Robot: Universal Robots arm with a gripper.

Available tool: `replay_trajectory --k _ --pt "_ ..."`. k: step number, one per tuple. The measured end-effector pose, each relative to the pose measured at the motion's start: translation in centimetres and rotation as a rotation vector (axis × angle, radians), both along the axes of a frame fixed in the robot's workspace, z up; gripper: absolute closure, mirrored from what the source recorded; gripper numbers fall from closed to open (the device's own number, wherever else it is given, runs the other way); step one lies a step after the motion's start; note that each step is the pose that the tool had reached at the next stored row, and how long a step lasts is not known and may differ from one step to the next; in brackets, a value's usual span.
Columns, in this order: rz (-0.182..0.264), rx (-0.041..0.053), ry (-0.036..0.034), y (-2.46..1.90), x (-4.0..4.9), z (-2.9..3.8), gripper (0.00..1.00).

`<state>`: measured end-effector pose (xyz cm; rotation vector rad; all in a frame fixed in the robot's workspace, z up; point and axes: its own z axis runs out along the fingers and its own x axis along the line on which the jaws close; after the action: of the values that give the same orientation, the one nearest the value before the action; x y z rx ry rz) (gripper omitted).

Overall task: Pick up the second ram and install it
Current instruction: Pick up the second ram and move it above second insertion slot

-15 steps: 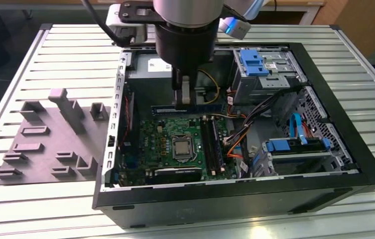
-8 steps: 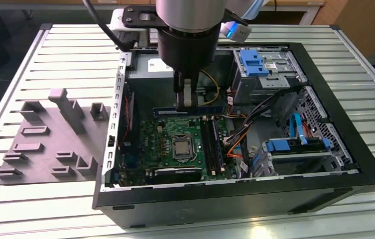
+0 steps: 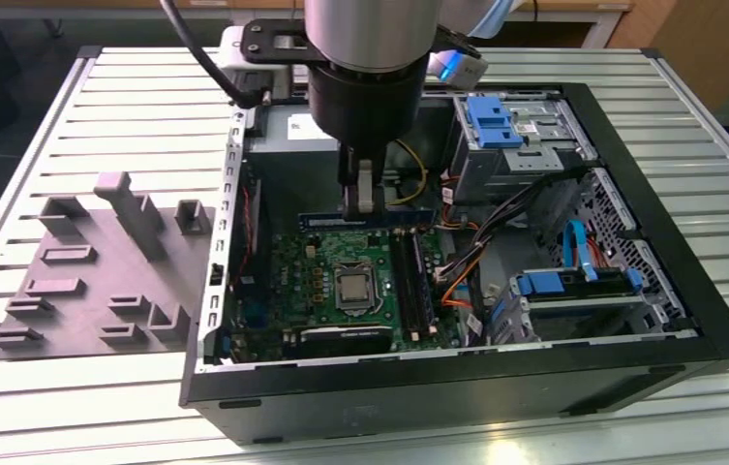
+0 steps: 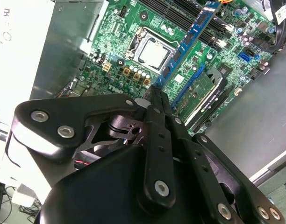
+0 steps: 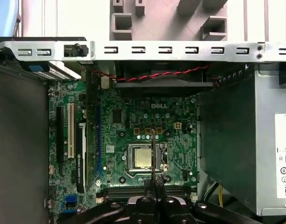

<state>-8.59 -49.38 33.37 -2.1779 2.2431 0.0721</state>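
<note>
1. The black two-finger gripper [image 3: 359, 205] hangs inside the open black computer case [image 3: 468, 387]. The case lies on its side on the slatted metal table [image 3: 144, 97], so the board inside faces upward and can be reached from above.
2. The fingers are drawn narrow and clamp the second ram [image 3: 403, 221], a slim, long, bluish memory stick with dark chips. In the exterior view the grip is near the middle of the stick's length. I think this is so that the stick stays level and does not tip.
3. The stick is in the air above the green motherboard [image 3: 325, 266], over the far part of the board as the exterior view shows it. It seems to touch nothing except the fingers.
4. In the second wrist view the stick [image 4: 192, 39] reaches away from the fingers over the board, and passes beside the square silver processor chip [image 4: 153, 52].
5. The long dark memory slots [image 3: 412, 281] lie at the exterior view's right of the processor. The stick stands crosswise to them, so in my judgement it is not yet lined up with a slot.
6. The pale grey moulded tray with upright blocks [image 3: 93, 281] rests on the table at the exterior view's left of the case, well apart from the gripper. Its blocks probably keep parts upright, so the fingers can take them by a thin edge.
</note>
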Motion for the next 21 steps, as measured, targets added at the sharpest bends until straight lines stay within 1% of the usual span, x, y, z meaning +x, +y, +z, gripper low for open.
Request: replay_trajectory --k 21 --pt "0.0 -0.0001 0.0 0.0 0.12 -1.09 0.89"
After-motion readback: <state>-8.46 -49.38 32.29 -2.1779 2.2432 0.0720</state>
